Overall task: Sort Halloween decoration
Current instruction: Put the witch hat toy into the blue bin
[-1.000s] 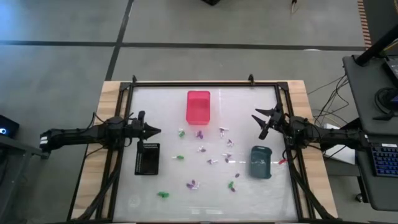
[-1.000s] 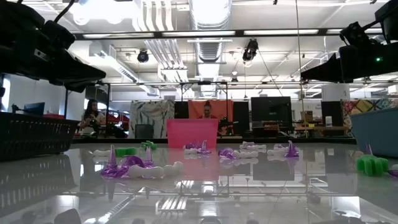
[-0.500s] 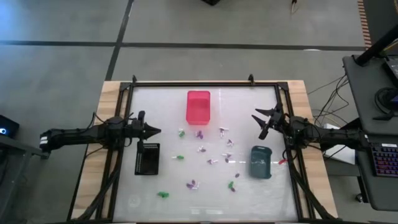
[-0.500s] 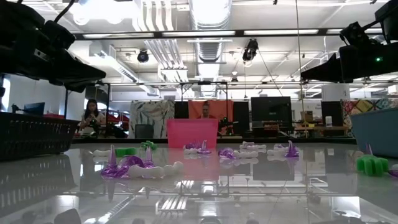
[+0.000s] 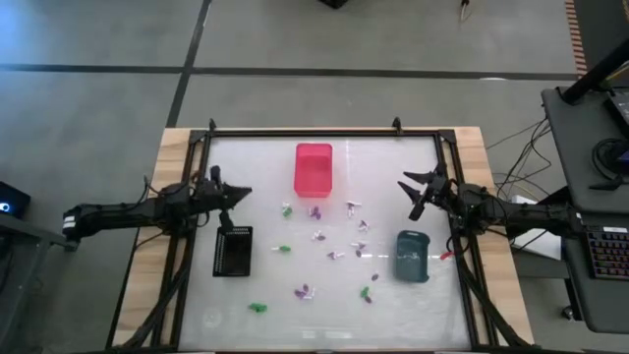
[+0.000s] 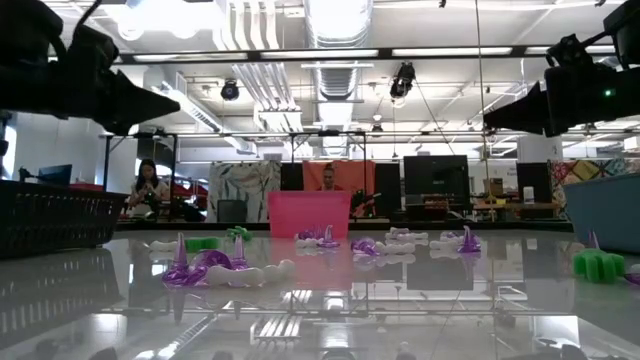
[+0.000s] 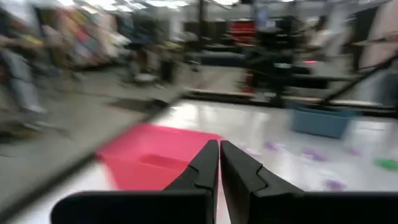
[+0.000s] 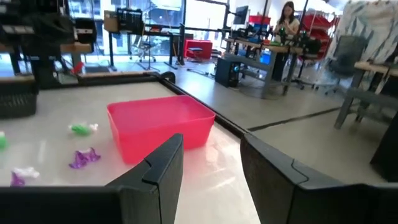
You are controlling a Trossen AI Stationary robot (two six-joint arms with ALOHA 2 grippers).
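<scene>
Meanwhile, view by view:

High view: the left gripper (image 5: 239, 193) has swung from above the black bin (image 5: 233, 250) toward the table's far side and the pink bin (image 5: 314, 168); its jaws are pressed together and empty. The right gripper (image 5: 417, 196) has not moved, jaws part open, nothing between them, just beyond the grey-blue bin (image 5: 412, 256). The decoration pieces (image 5: 335, 254), green, purple and white, lie scattered on the table (image 5: 265, 157) between the three bins, none visibly inside one.

Low view: the left arm's dark tip (image 6: 165, 102) now sits a little higher and points further in than half a second ago; the right arm (image 6: 560, 95) is unchanged. Purple, white and green pieces (image 6: 215, 268) rest on the table, untouched.

Left wrist view: closed jaws aim over the pink bin (image 7: 158, 163); the background is smeared, which fits an arm in motion.

Right wrist view: open jaws frame the pink bin (image 8: 163, 124), with purple pieces (image 8: 84, 158) beside it.

Meaning: sorting looks barely begun; the left arm seems to be repositioning, and would have to open before picking anything.
</scene>
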